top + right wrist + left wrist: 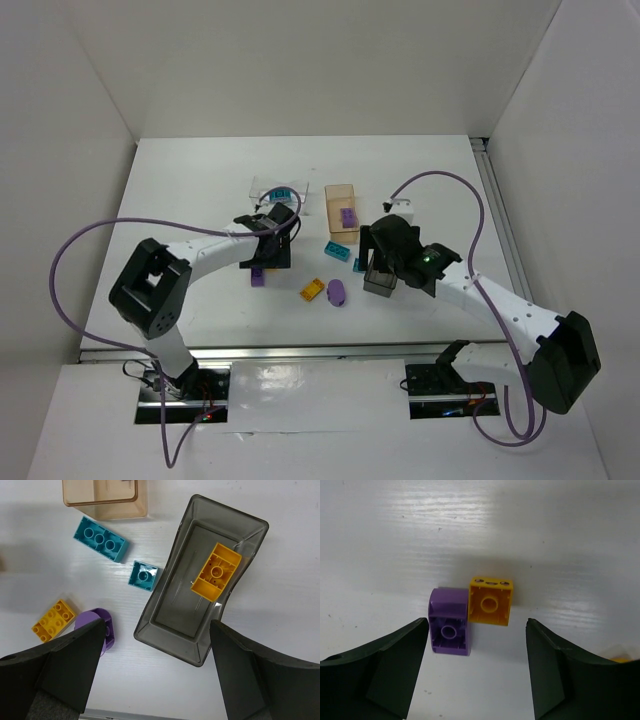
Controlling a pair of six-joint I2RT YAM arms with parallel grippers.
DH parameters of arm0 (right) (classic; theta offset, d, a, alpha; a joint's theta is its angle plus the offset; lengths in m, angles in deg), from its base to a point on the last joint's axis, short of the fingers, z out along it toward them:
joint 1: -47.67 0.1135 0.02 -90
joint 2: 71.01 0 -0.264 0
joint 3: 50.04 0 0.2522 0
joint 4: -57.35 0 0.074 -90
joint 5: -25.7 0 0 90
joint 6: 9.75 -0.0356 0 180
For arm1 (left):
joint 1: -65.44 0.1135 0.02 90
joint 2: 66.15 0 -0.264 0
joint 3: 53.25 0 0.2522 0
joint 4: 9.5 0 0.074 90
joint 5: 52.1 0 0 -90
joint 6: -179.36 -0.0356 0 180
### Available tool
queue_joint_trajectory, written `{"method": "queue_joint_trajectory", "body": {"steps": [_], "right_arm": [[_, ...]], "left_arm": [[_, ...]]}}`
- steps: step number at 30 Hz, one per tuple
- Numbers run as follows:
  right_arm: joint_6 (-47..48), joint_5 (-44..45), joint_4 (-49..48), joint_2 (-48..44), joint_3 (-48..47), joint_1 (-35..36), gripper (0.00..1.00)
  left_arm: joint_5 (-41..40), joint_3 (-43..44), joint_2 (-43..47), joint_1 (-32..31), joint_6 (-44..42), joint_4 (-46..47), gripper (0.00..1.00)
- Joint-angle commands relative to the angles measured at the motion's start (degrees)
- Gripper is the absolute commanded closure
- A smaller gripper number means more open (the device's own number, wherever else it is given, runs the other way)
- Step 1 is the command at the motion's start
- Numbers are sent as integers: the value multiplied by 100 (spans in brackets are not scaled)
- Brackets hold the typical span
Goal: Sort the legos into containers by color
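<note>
Two grippers of mine hang over the white table [180,180], both with their jaws spread wide and nothing held. My left gripper [477,640] looks straight down on a rounded purple brick [450,628] and a square yellow brick [491,601], which lie touching on the tabletop. The purple one sits just beside the finger [375,675] at the left of that view, and the yellow one lies a little past the fingertips. I touch neither. My right gripper [157,627] hovers above the dark grey bin [165,595], which stands askew on the table with one yellow block [216,571] lying inside it, hollow side up. Beside that bin on the table are a small teal brick [144,575] close to its wall, a long teal brick [100,539] farther off, a flat yellow plate [53,620], and the purple oval piece [97,622] partly behind my finger. The orange-tan bin [330,200] stands beyond them with a purple block [348,216] inside. From above, the clear bin [255,190] is just past my left gripper and holds a teal block [281,193].
</note>
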Motion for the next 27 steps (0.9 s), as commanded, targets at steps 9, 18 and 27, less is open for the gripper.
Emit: {"method": "queue_joint_trajectory", "body": {"steps": [9,18,27], "right_arm": [[-2,120,-117,-116,-40,103,8],[-54,120,-117,-116,-40,103,8],[-54,120,-117,-63,-40,103,8]], "left_arm": [[107,347,-494,200,-280,519,29],[55,522,-512,200,-386,467,10],[55,460,-169,148,-386,599,0]]}}
